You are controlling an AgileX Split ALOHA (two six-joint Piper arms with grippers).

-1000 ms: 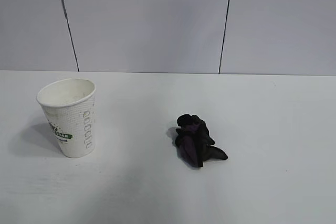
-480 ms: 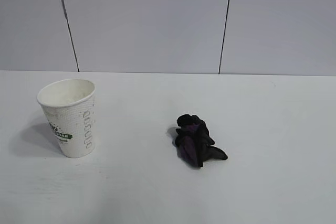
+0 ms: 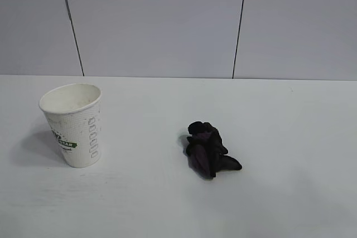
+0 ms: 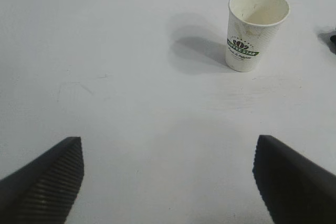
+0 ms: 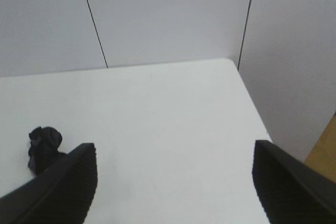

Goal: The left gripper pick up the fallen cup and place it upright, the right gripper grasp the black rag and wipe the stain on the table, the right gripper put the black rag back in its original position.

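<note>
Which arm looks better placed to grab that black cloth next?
Probably the right: the black rag lies beside the open right gripper, while the open left gripper faces the upright cup.

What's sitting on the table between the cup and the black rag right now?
Nothing: in the exterior view the stretch of table between the upright cup and the black rag is bare white surface, with no stain visible.

The cup carries a green logo band; in the exterior view only the white letters "STAR" can be read.
</note>
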